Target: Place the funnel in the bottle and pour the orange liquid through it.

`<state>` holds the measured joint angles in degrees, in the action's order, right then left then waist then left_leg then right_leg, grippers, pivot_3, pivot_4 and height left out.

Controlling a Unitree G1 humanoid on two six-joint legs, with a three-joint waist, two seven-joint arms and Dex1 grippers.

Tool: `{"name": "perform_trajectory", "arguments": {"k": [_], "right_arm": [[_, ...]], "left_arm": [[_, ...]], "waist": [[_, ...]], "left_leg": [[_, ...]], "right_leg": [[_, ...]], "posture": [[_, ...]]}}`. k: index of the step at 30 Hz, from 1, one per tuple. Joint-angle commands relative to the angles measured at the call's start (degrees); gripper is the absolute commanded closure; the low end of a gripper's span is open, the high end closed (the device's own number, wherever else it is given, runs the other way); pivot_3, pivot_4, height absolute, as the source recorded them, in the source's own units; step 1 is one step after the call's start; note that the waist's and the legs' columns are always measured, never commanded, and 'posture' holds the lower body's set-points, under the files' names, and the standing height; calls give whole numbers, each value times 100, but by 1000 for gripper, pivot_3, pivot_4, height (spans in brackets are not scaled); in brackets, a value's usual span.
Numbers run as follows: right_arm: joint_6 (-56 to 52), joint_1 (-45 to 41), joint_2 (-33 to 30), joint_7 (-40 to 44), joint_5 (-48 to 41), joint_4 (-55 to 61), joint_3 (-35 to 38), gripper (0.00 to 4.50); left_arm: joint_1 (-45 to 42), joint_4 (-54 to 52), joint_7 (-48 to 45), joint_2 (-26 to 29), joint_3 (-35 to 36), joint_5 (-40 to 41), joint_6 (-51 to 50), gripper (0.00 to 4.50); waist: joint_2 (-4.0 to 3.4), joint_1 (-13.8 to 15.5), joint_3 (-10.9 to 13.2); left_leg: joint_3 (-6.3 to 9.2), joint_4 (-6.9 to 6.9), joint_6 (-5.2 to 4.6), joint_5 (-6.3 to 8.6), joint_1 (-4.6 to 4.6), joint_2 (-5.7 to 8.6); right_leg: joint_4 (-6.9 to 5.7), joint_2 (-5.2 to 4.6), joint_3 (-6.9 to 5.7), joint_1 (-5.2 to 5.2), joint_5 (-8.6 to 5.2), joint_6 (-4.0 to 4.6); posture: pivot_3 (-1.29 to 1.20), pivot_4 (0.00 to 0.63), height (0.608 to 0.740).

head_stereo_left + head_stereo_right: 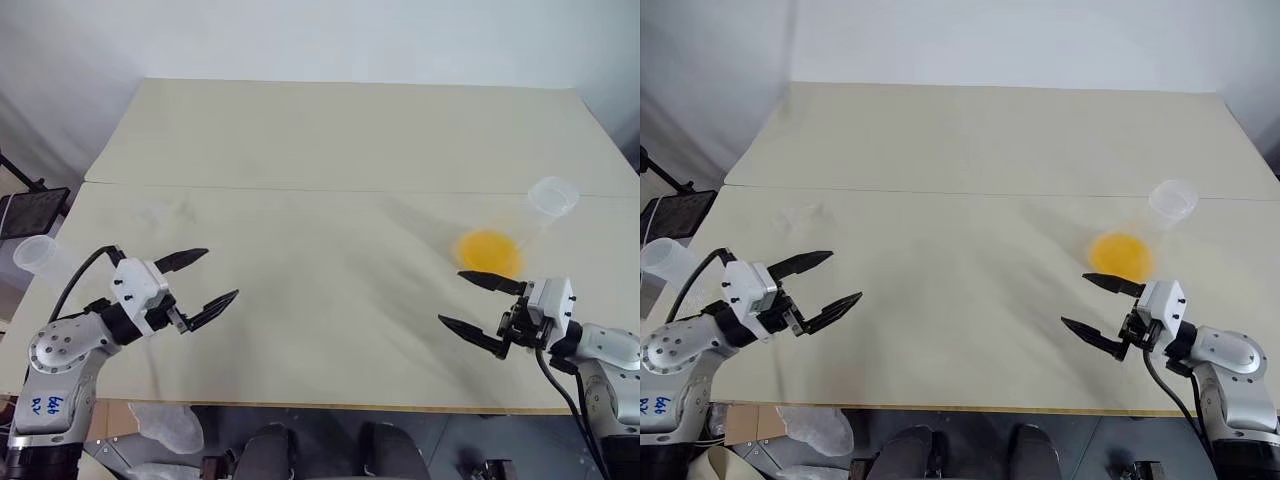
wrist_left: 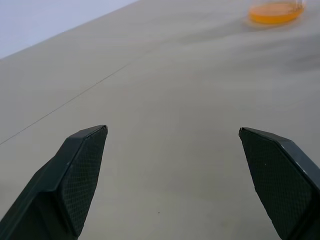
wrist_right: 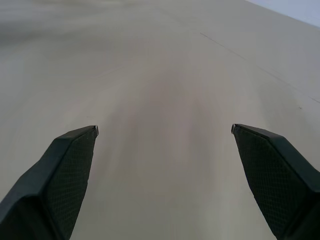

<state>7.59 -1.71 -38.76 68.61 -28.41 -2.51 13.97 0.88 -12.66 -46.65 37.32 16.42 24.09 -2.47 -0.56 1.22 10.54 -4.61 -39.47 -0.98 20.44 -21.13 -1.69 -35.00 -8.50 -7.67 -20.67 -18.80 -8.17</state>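
Beige worktop (image 1: 330,150) under both arms. Large clear conical flask (image 1: 515,232) on the right side, orange liquid (image 1: 488,250) pooled in its base, just beyond the right end effector (image 1: 468,300). Right fingers wide apart, empty. Left end effector (image 1: 218,277) at the left, fingers likewise spread, holding nothing. Faint clear object (image 1: 800,216) beyond it, too indistinct to identify.

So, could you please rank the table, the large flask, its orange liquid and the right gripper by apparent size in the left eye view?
1. table
2. large flask and right gripper, about alike; the gripper sits nearer the camera, so unranked
3. orange liquid
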Motion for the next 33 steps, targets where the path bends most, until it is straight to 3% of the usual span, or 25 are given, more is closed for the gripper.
{"name": "perform_trajectory", "arguments": {"k": [1,4,8,15,23,27,31,33], "right_arm": [[33,-131,-3,99,-72,10,-14,0],[-163,-279,105,115,-159,143,-185,0],[-588,-658,362,106,-328,621,-681,0],[-1248,-1419,825,212,-541,1111,-1484,0],[-1167,-1898,1084,497,-416,930,-1871,0],[-1094,-1920,1110,543,-354,777,-1848,0],[-1051,-1930,1145,533,-308,734,-1855,0],[-1030,-1931,1186,502,-290,736,-1849,0]], "left_arm": [[-21,-225,209,-112,98,18,57,13],[161,-286,469,-397,489,311,104,13],[1101,-572,935,-911,1353,562,170,13],[2645,-750,1563,-1959,2376,563,703,13],[3277,-490,2288,-3022,3053,916,1166,13],[3105,-709,2592,-3037,2970,1033,1040,13],[2829,-745,2767,-2603,2850,964,749,13],[2364,-974,3106,-2133,2803,1122,269,13]], "waist": [[0,1,0],[0,-7,0],[2,-145,0],[16,-133,3],[31,-48,2],[38,-15,0],[38,-19,0],[38,-29,-1]], "left_leg": [[0,0,0,0,0,0],[-1,-1,0,0,0,-1],[-1,3,2,1,1,-13],[-1,-4,-5,5,1,-22],[15,-15,-17,23,-6,-19],[15,-20,-19,26,-7,-19],[13,-24,-19,25,-6,-21],[9,-24,-19,26,-6,-22]], "right_leg": [[0,0,1,0,0,0],[0,-1,3,0,0,0],[-3,1,7,-6,0,0],[0,-9,11,-2,0,0],[5,-15,10,3,0,0],[2,-13,9,4,0,0],[0,-8,8,4,0,0],[-1,-9,10,3,0,0]], "posture": [[0,150,740],[0,150,740],[0,150,740],[0,150,740],[0,150,740],[0,150,740],[0,150,740],[0,150,740]]}}
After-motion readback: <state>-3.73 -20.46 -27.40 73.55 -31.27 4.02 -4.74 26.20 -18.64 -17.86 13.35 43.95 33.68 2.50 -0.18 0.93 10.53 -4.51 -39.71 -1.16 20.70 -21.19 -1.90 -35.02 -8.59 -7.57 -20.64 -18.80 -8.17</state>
